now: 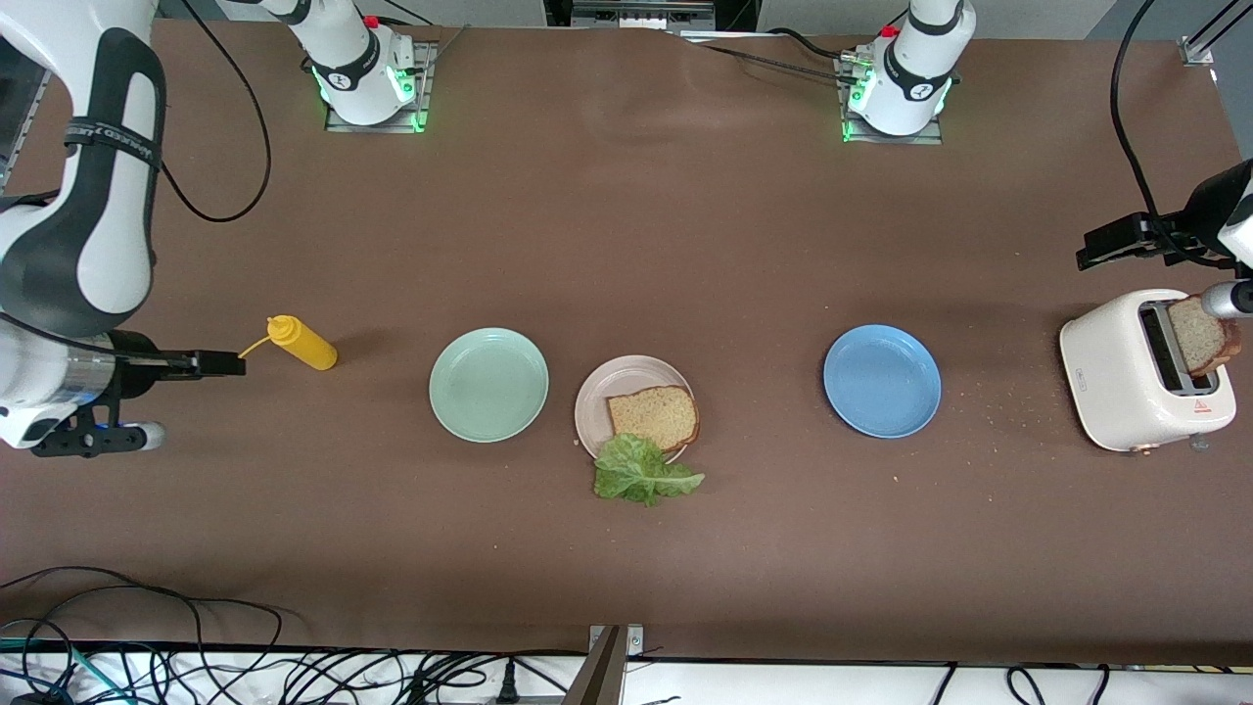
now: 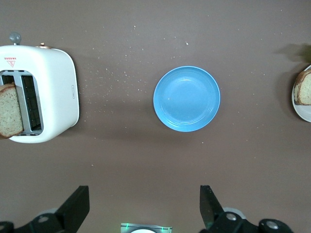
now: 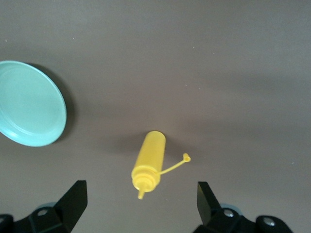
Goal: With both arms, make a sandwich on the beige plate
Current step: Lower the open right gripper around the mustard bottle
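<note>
My left hand (image 2: pixel 145 213) hangs spread wide and empty over the worktop (image 1: pixel 626 225) at its own end, near the white toaster (image 1: pixel 1136 377), where one bread slice (image 1: pixel 1202 336) stands in a slot. My right hand (image 3: pixel 141 213) is likewise spread and empty, over the yellow squeeze bottle (image 1: pixel 305 345) lying at its end. The beige plate (image 1: pixel 626 387) sits between the mint green plate (image 1: pixel 488 384) and the blue plate (image 1: pixel 881 380), holding another bread slice (image 1: pixel 653 414). The lettuce leaf (image 1: pixel 641 470) overlaps the plate's rim nearest the front camera.

Beige plate (image 1: pixel 599 390); brown bread (image 1: pixel 653 414); green lettuce (image 1: pixel 641 470)
</note>
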Controlling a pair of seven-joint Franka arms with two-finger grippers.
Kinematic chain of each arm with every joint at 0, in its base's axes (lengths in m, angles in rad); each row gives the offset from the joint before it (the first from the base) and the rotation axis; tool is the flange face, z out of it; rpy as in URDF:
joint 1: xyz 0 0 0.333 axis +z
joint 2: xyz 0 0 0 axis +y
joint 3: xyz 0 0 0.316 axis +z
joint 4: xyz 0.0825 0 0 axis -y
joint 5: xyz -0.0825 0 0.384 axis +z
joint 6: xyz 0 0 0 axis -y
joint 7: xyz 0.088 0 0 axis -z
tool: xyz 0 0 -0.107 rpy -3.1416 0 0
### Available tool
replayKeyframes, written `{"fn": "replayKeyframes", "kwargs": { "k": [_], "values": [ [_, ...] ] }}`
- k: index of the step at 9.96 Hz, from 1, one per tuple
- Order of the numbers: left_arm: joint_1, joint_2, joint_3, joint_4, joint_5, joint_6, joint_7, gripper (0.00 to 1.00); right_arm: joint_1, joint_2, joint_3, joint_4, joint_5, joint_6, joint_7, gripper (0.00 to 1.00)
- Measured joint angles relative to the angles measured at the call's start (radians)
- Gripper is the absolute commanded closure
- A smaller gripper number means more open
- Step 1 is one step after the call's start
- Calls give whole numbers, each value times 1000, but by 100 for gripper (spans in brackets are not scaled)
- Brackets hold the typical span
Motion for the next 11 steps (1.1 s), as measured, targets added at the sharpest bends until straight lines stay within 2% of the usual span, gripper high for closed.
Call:
{"fn": "replayKeyframes", "kwargs": {
  "k": [2,6,11],
  "values": [
    [1,0,0,0,0,-2,-18,0,-40,-15,-20,-49,62,-6,-172,0],
    [6,0,8,0,1,-3,-21,0,-132,-18,-22,-135,172,-6,-469,0],
    [15,7,15,-3,92,-5,-18,0,-289,-15,-22,-308,400,-6,-1170,1]
  ]
}}
